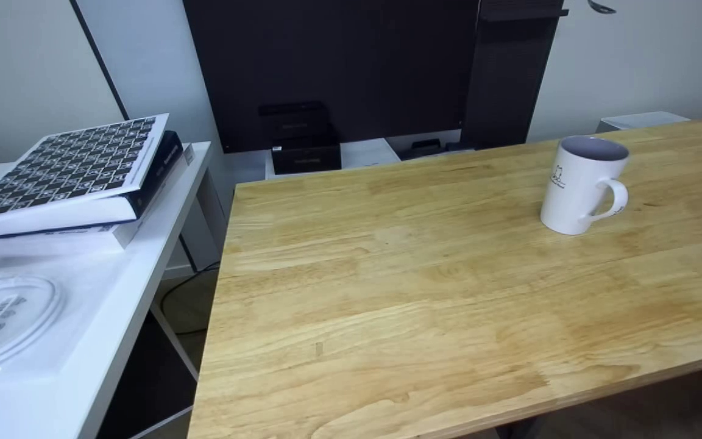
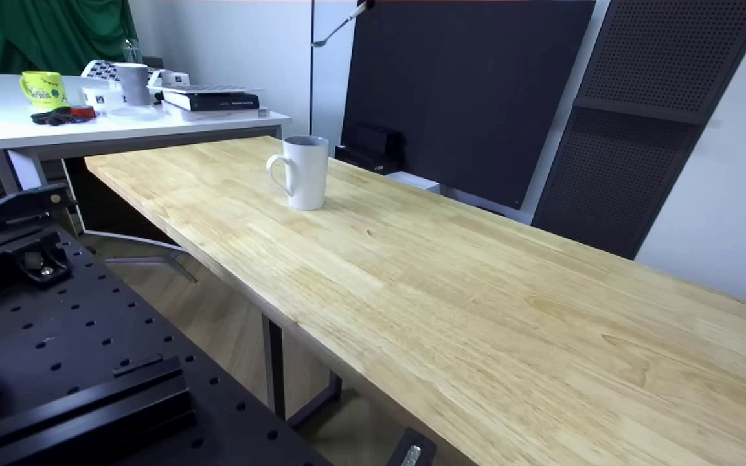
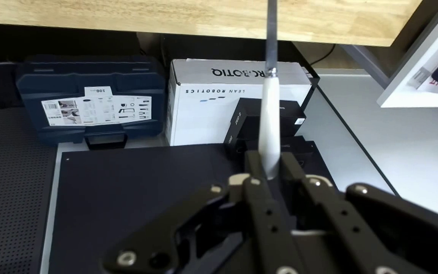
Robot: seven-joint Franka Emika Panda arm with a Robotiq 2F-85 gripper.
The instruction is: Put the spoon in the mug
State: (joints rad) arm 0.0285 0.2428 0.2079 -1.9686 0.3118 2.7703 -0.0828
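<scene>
My gripper (image 3: 270, 163) is shut on the end of the white handle of the spoon (image 3: 270, 118) in the wrist view. The spoon's thin metal part points away from the fingers, and its bowl is cut off there. In an exterior view the spoon (image 2: 340, 27) hangs in the air, slanting down, with a dark fingertip just in view. Only the spoon's bowl (image 1: 601, 7) shows at the top edge in an exterior view. The white mug (image 1: 573, 192) stands upright on the wooden table, with a grey-blue inside. The mug (image 2: 308, 173) is below the spoon, well apart from it.
The wooden table (image 1: 387, 292) bears the mug. A white side table (image 2: 88, 133) holds books (image 2: 211, 100), a yellow mug (image 2: 45, 89) and a grey cup (image 2: 133, 84). A dark board (image 2: 463, 97) stands behind. Boxes (image 3: 219, 110) and a blue case (image 3: 93, 99) show beyond the table.
</scene>
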